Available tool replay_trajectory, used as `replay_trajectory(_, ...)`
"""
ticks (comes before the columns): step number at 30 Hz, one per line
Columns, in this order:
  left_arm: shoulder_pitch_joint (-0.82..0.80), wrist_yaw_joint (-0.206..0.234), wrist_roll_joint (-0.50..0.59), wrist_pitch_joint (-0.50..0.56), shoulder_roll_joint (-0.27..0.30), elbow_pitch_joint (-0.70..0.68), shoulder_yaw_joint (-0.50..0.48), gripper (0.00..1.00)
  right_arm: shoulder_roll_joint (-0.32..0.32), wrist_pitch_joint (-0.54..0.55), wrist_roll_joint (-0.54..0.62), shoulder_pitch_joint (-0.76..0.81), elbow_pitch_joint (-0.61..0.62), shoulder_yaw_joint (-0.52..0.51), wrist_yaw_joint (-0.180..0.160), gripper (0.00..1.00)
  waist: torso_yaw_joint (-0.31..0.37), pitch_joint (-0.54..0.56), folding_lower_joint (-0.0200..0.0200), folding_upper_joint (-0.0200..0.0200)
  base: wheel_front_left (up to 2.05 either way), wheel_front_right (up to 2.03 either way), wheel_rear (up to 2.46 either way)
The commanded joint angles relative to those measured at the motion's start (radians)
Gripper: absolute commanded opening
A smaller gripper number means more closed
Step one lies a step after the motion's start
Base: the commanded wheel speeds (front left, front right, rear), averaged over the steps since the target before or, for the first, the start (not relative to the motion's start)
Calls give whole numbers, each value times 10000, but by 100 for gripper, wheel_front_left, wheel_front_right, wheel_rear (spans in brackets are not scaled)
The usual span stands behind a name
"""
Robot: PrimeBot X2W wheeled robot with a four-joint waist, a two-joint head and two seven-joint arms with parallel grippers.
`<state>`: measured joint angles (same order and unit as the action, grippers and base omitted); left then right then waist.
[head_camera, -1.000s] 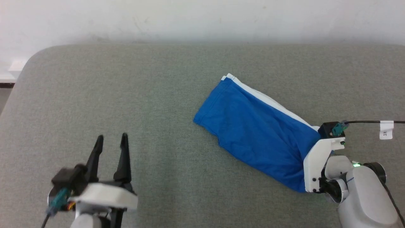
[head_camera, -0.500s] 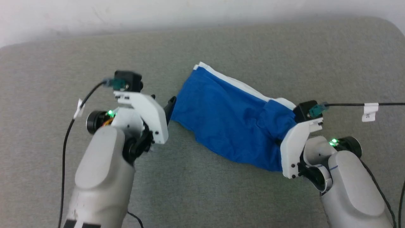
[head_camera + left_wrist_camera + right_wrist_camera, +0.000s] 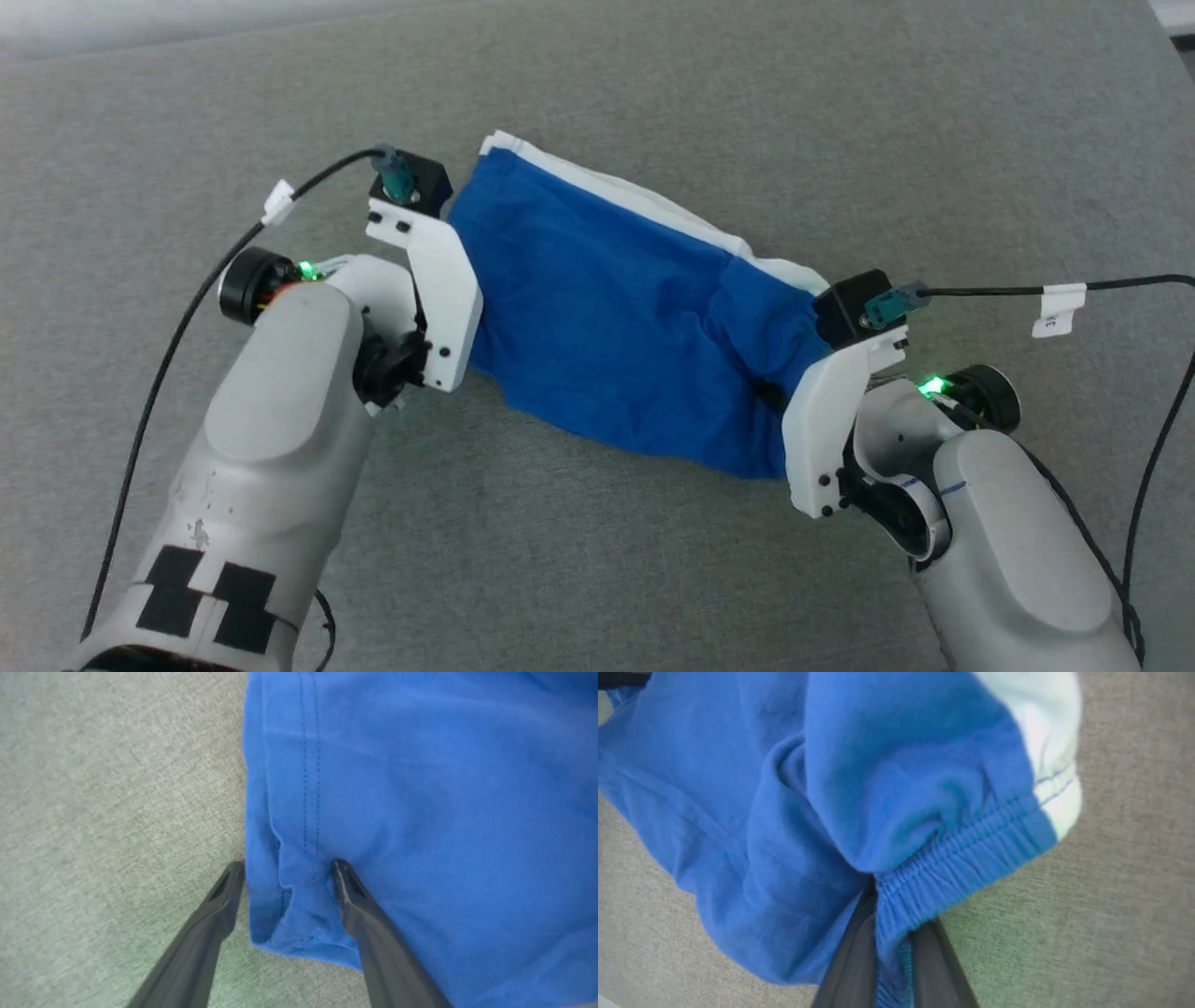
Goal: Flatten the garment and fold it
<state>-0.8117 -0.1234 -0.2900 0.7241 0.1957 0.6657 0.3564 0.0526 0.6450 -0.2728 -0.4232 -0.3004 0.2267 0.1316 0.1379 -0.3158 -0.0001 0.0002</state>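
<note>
The left gripper (image 3: 288, 863) stands with its two long dark fingers wide apart, straddling the leg-end edge of the thin royal-blue fabric shorts (image 3: 616, 317). One finger is over the blue cloth, the other over the bare surface just beside it, and nothing is pinched yet. The right gripper (image 3: 894, 914) is closed tight on the gathered elastic waistband (image 3: 962, 858), with cloth bunched up around its tips.

The shorts lie between the two arms. Their long axis runs slantwise from the left gripper's far end to the right gripper's nearer end, so each arm already has its own end. The white side stripe (image 3: 644, 201) runs along the far long edge. The half by the left arm looks fairly smooth, while the half by the right arm is rumpled and heaped.

To my eye the next move needs the left fingers to close on that hem (image 3: 261, 812), so the two ends can be drawn apart along this axis.

The grey woven padded surface (image 3: 653, 560) lies bare all round. The far rim and the far right corner are well clear.
</note>
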Motion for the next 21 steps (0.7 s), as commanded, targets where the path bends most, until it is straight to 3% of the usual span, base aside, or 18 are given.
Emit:
replay_trajectory(1,187,-27,62,163,99,319,111,100,-24,-53,-75,-46,-20,33,-9,0,180,-167,1,-2,0,0,0)
replay_trajectory(2,227,-34,37,208,106,386,185,82,-24,-73,-85,-42,-13,53,-9,0,191,-172,1,-2,0,0,0)
replay_trajectory(3,267,-39,12,245,111,439,263,38,-24,-97,-86,-32,-6,60,-9,0,193,-175,1,-2,0,0,0)
replay_trajectory(4,308,-45,-24,287,111,487,348,0,-24,-116,-85,-15,-7,57,-9,0,187,-175,1,-2,0,0,0)
replay_trajectory(12,540,-66,-913,150,19,548,324,0,-24,-169,42,122,-138,-131,-9,0,-53,146,1,-2,0,0,0)
replay_trajectory(21,1112,0,-2426,-804,-56,248,-941,0,-24,-55,-39,348,-228,-389,-9,0,-718,1210,1,-2,0,0,0)
